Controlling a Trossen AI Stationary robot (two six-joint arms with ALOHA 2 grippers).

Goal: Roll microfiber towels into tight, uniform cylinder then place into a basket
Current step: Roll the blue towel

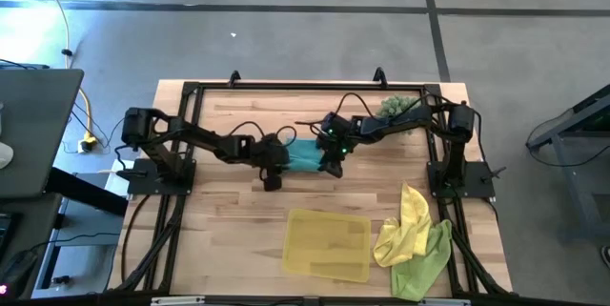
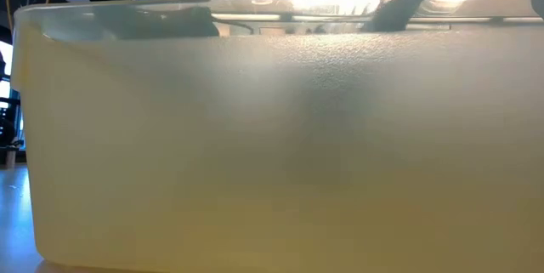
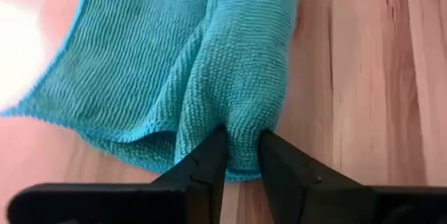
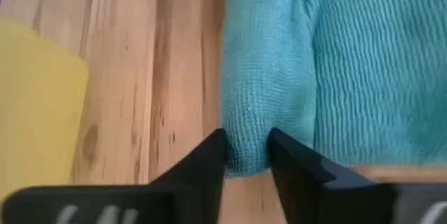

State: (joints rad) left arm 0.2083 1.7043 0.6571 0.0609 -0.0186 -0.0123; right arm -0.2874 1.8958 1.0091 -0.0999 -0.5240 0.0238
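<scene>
My left gripper (image 3: 242,155) has its fingers (image 3: 202,165) pinched on the rolled edge of the teal towel (image 3: 209,63); the fold bulges up between the two tips, and the roll runs straight away from them with a flatter, unrolled flap lying off to one side on the wooden table (image 3: 363,77). My right gripper (image 4: 246,155) is doing the same at the other end: its fingers (image 4: 202,165) are clamped on the thick rolled end of the same towel, the roll running away from the tips and the looser cloth spread beside it. Just past the right fingers, off to the side of the roll across a strip of bare wood, I see a corner of the yellow basket (image 4: 38,105).

From above, both grippers meet at the towel near the middle of the table, left one (image 1: 274,161) at one end and right one (image 1: 334,158) at the other, with the teal cloth (image 1: 303,156) stretched between them. Nearer the front edge sits the basket (image 1: 328,244), well apart from the fingers. Beside it lie the yellow towel (image 1: 405,225) and the lime green towel (image 1: 426,258), crumpled and touching each other. Behind the right gripper, by the far frame, is a spiky green plant (image 1: 396,107).

The low camera is filled by the basket's translucent wall (image 2: 272,154).
</scene>
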